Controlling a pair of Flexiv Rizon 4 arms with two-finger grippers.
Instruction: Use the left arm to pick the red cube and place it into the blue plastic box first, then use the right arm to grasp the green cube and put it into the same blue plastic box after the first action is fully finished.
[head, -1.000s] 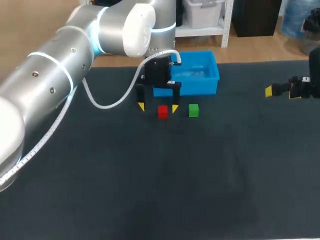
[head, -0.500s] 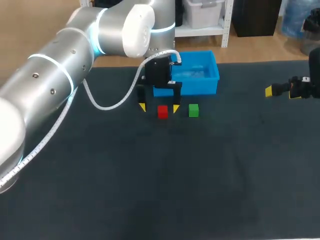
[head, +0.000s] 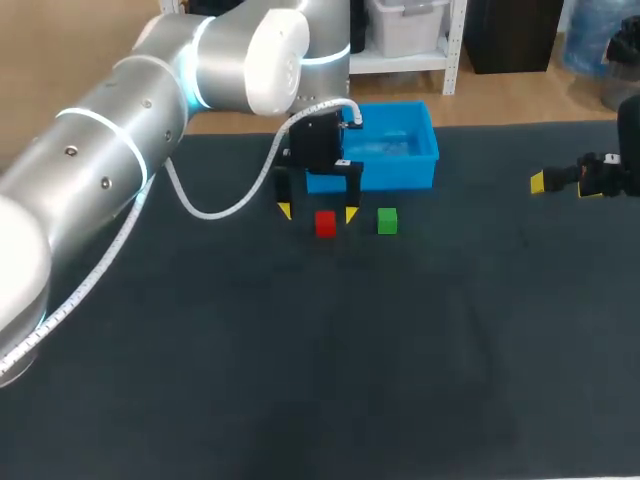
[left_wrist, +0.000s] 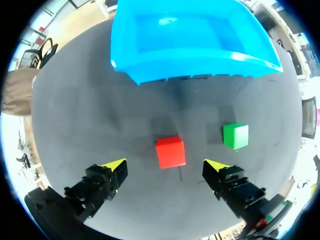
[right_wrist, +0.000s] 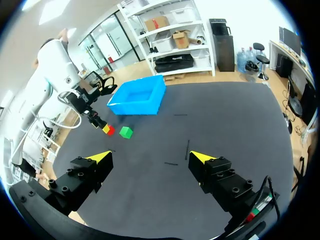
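Note:
The red cube (head: 325, 223) rests on the dark mat just in front of the blue plastic box (head: 432, 152), with the green cube (head: 387, 221) a short way to its right. My left gripper (head: 316, 212) hangs open above the red cube, one yellow tip on either side. In the left wrist view the red cube (left_wrist: 170, 152) lies just ahead of the open left gripper (left_wrist: 166, 167), with the green cube (left_wrist: 235, 136) beside it and the blue box (left_wrist: 190, 60) beyond. My right gripper (head: 559, 183) stands open far right. From the right wrist view, the right gripper (right_wrist: 150, 159) holds nothing; the cubes (right_wrist: 108, 130) (right_wrist: 126, 132) lie far off.
A white cable (head: 215, 205) loops down from my left arm over the mat left of the box. The dark mat (head: 330, 360) stretches wide and bare in front of the cubes and towards the right gripper.

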